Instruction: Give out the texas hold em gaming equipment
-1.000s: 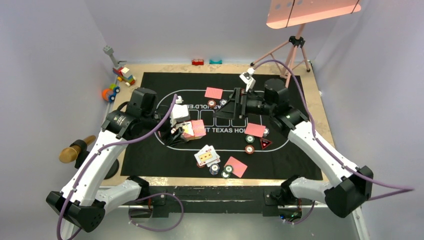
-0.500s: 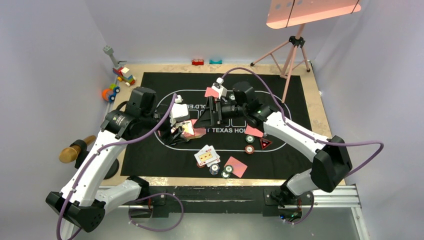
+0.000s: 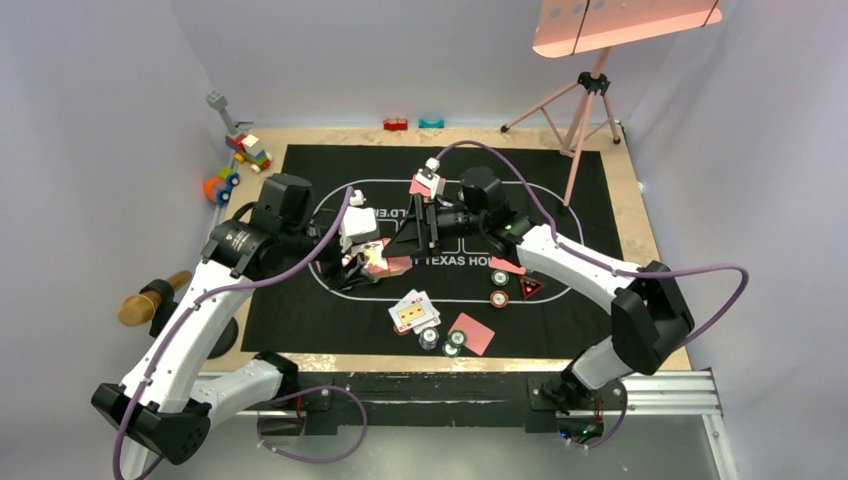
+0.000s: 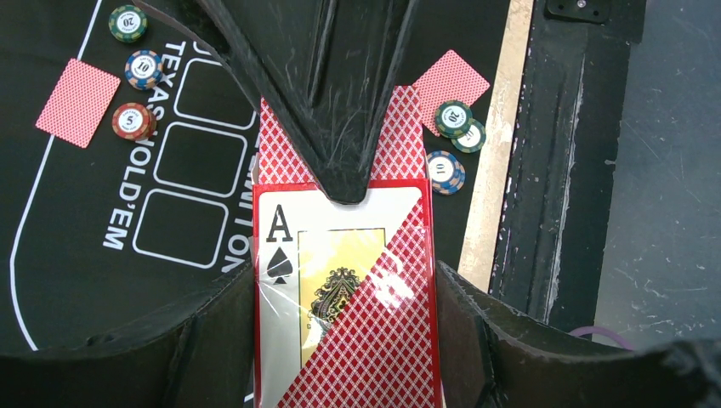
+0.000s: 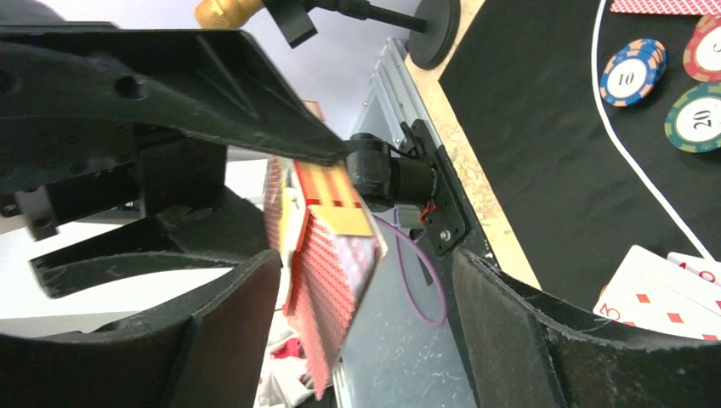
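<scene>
Right arm (image 3: 560, 255) swung left since a second ago. Right gripper (image 3: 408, 238) now spread wide astride card deck (image 4: 340, 255), which left gripper (image 4: 344, 340) clamps between its fingers. Risk: I close too deep, drag deck askew out of left grip, spill onto chips (image 4: 451, 127) beneath.

In my left wrist view, the red and white pack of playing cards (image 4: 344, 297) with the ace of spades runs out of the bottom edge. A black finger (image 4: 332, 93) of my right gripper (image 3: 405, 240) covers its top and most of the red-backed card (image 4: 405, 136) behind it, so I cannot tell if this is one card or several. The finger and the pack also hide part of the white print on the black mat (image 4: 85, 212).

In my right wrist view the pack is blurred. The white-faced cards (image 5: 672, 297) and one red round chip (image 5: 710, 47) are cut by the edge.

From above, the numbers on the small round chips (image 3: 455, 341) are too small to read.
</scene>
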Robot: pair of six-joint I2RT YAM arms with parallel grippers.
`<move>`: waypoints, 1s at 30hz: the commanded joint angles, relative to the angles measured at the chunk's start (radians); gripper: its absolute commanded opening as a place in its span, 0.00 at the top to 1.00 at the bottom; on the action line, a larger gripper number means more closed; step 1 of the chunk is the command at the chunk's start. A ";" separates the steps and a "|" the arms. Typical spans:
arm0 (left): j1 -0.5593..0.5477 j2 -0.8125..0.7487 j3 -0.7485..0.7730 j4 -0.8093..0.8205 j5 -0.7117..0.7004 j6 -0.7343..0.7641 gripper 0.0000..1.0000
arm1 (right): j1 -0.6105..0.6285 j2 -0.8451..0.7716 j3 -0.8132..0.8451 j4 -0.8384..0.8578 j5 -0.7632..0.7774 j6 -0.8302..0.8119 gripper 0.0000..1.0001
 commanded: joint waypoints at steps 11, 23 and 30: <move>-0.001 -0.017 0.044 0.039 0.040 -0.020 1.00 | -0.009 -0.019 0.012 -0.088 -0.031 -0.050 0.41; -0.001 -0.020 0.041 0.051 0.051 -0.033 1.00 | -0.048 -0.071 -0.049 -0.051 -0.053 -0.010 0.52; -0.001 -0.025 0.038 0.060 0.054 -0.041 1.00 | -0.070 -0.107 -0.055 -0.083 -0.053 -0.023 0.61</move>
